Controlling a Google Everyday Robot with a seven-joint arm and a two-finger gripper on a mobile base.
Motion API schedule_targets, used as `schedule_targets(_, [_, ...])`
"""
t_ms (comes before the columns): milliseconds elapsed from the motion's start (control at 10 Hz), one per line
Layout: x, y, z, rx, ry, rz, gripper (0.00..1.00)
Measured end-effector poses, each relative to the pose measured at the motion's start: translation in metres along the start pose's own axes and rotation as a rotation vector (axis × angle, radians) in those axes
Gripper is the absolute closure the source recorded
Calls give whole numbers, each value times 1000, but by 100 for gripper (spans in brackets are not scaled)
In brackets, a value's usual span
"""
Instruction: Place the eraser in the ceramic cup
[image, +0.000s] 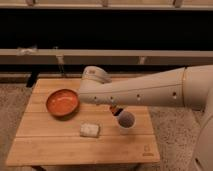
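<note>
The ceramic cup (126, 120) is small, white and dark inside, and stands upright on the wooden table (60, 145), right of centre. A small reddish-brown chunk, the eraser (115, 110), shows just above and left of the cup's rim, right under my arm. My gripper (112, 107) hangs down from the big white arm (145, 90), which reaches in from the right. The gripper is mostly hidden behind the arm. It sits right at the eraser, just left of the cup. I cannot tell whether the eraser is held.
A wide orange bowl (62, 102) stands on the table's left part. A pale rectangular block (89, 130) lies near the front, left of the cup. A rail (50, 55) and a dark wall run behind the table.
</note>
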Motion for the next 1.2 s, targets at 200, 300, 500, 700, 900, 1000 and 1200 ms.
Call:
schedule_targets(200, [-13, -23, 8, 43, -13, 27, 100])
schedule_targets(300, [-18, -32, 11, 60, -18, 39, 100])
schedule_targets(500, [-23, -43, 15, 79, -33, 57, 100])
schedule_targets(700, [-19, -43, 16, 69, -59, 65, 100])
schedule_targets(900, [-17, -42, 18, 67, -78, 69, 97])
schedule_targets(1000, [-16, -42, 20, 68, -90, 72, 86])
schedule_targets(1200, [-15, -40, 25, 74, -106, 77, 66])
